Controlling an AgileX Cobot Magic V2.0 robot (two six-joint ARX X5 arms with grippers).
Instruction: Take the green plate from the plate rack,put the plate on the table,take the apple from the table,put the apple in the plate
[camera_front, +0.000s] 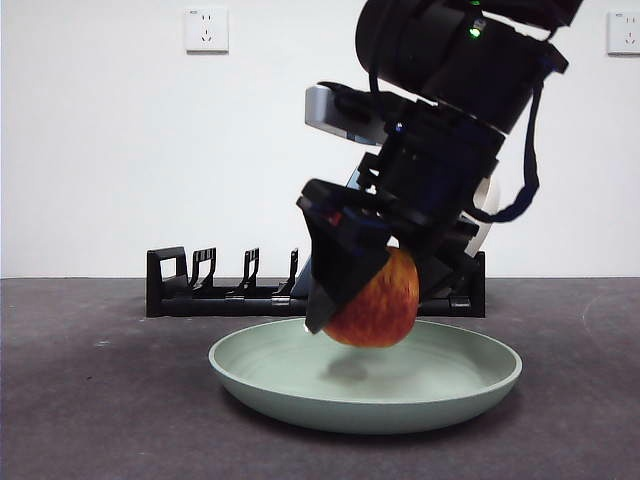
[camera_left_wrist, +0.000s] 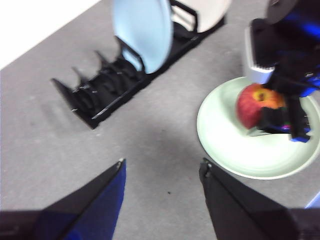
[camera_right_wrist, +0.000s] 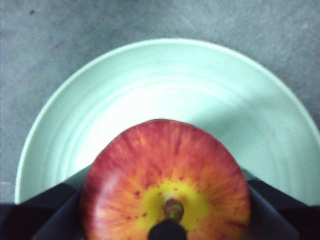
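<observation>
The green plate (camera_front: 365, 385) lies flat on the table (camera_front: 100, 400) in front of the plate rack (camera_front: 215, 290). My right gripper (camera_front: 375, 295) is shut on the apple (camera_front: 380, 300) and holds it just above the plate's middle, with a small gap under it. The right wrist view shows the apple (camera_right_wrist: 167, 187) between the jaws over the plate (camera_right_wrist: 165, 90). My left gripper (camera_left_wrist: 162, 172) is open and empty above bare table, apart from the plate (camera_left_wrist: 240, 145) and the apple (camera_left_wrist: 255, 102).
A blue plate (camera_left_wrist: 142, 32) and a beige plate (camera_left_wrist: 210, 10) stand upright in the rack (camera_left_wrist: 110, 85), behind the right arm in the front view. The rack's near slots hold nothing. Wall sockets (camera_front: 206, 28) sit high on the white wall.
</observation>
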